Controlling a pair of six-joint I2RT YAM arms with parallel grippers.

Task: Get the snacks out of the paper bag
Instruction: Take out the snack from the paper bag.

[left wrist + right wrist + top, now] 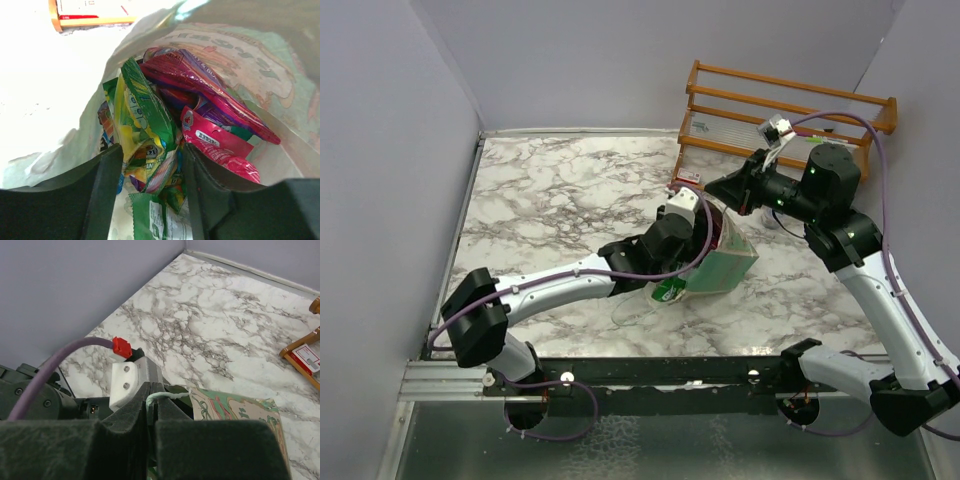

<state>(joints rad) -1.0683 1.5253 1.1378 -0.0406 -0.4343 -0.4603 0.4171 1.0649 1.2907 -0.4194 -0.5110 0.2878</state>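
Deep in the paper bag (250,70), the left gripper (152,152) has jaws spread either side of a green-yellow packet (142,120); other snacks (210,90) heaped just ahead; right gripper (151,392) pinched tight on the cord handle (167,396).

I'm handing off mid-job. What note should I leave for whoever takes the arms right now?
Left claw: open, inside the paper bag, jaws either side of a green-and-yellow packet, not closed on it.
Right claw: shut on the bag's cord handle.
Snacks: the pink packet and the others are all in the bag; none shows on the table.
Done: nothing is out yet.
Left: close on the green-and-yellow packet, lift it out, then repeat for the rest.
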